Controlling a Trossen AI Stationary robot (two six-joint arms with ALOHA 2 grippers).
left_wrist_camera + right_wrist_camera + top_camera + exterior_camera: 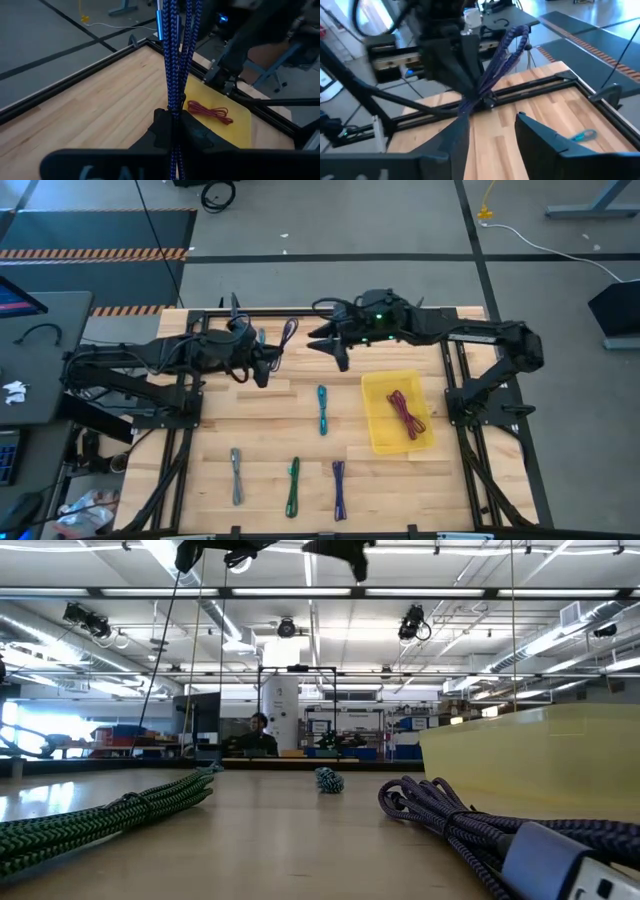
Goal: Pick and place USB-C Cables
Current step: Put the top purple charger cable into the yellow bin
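Note:
My left gripper (268, 360) is over the far left of the table, shut on a blue-purple braided USB-C cable (289, 332). My right gripper (335, 350) hangs open just to its right, facing it, and touches nothing. A maroon cable (405, 413) lies in the yellow tray (376, 430). A teal cable (322, 410) lies flat mid-table. Grey (236, 476), green (293, 486) and purple (339, 488) cables lie in a row near the near edge. In the low view the green cable (110, 812) and the purple cable (470, 825) fill the foreground. My left gripper (172, 122) pinches the blue-purple cable bundle between its two fingers, near the middle of the bundle (173, 107). The fingers lie across the cable. The rest runs out on both sides of the fingers, with a connector (159, 22) on one side. The cable is lifted clear of the table (512, 47).
The yellow tray sits on the right half of the table, near the right arm's base. Bare wood lies between the teal cable and the left arm (250, 415). A black frame rail (300, 310) runs along the far edge. A person sits far off in the room (258, 730).

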